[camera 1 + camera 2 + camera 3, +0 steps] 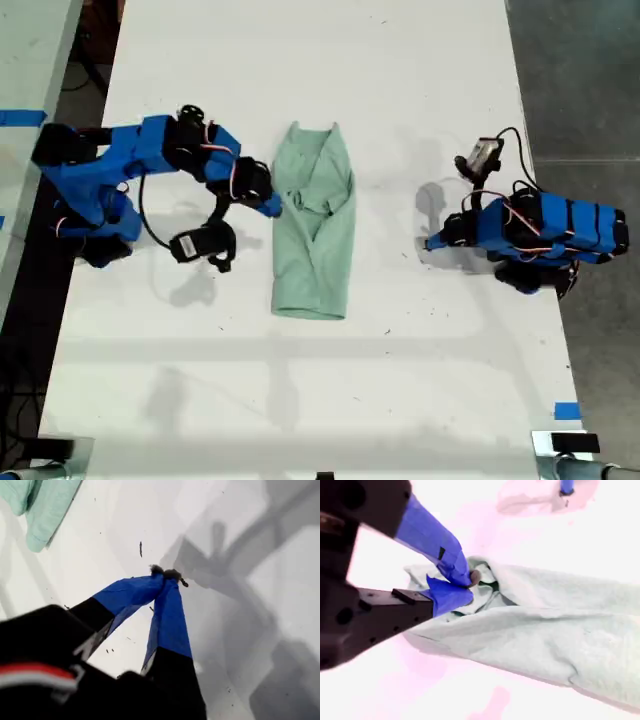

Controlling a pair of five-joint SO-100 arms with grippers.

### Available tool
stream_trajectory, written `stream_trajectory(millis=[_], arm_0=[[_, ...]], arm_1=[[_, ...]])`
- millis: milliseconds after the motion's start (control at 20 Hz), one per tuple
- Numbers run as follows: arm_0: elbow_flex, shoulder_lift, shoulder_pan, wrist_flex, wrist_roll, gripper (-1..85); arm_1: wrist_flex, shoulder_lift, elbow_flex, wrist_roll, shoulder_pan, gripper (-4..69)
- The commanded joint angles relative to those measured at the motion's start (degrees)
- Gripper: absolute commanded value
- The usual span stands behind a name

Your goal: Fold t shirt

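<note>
T shirt (545,625) cloth sits right at the blue fingertips (452,592) of my second gripper (462,582) — the tips are drawn together at the garment's edge, and the second wrist view shows a bunched ridge of fabric there, though whether any cloth is truly pinched I cannot tell. In the exterior view that gripper (272,205) reaches in from the exterior view's left, its arm bent back on itself, the elbow folded near the table (400,380) edge, a black camera module hanging below it.

My first gripper (167,574) has its two blue fingers pressed together on nothing, tips hovering at the bare white surface, well apart from the garment, whose pale corner (42,505) shows at that picture's edge. In the exterior view it (432,243) sits on the exterior view's right, the arm folded low and compact.

The garment (315,230) lies mid-table between the two arms — pale mint, folded lengthwise into a narrow strip, collar end away from the camera, wrinkled where the second gripper meets it, lower hem rounded and smooth.
</note>
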Motion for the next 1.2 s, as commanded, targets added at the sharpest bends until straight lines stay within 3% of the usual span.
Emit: stream_trajectory(millis=[0, 100, 200, 300, 400, 1150], arm_0=[[37.44, 42.28, -3.52, -16.96, -2.64, 0.1], [68.82, 68.38, -5.01, -31.11, -3.16, 0.0], [92.46, 86.48, -6.42, -37.97, -1.49, 0.0], [108.28, 103.80, -9.58, -34.19, 2.55, 0.0], [108.72, 103.80, -7.29, -34.54, 4.31, 0.0], [108.98, 103.62, -8.09, -32.43, 1.85, 0.0]], arm_1=[[-1.14, 0.44, 2.46, -0.79, -0.26, -0.4], [-1.14, 0.44, 2.46, -0.79, -0.18, -0.4], [-1.14, 0.44, 2.46, -0.79, -0.09, -0.4], [-1.14, 0.44, 2.46, -0.70, -0.18, -0.4], [-1.14, 0.35, 2.46, -0.62, -0.44, -0.4], [-1.05, 0.35, 2.46, -0.26, -0.97, -0.4]])
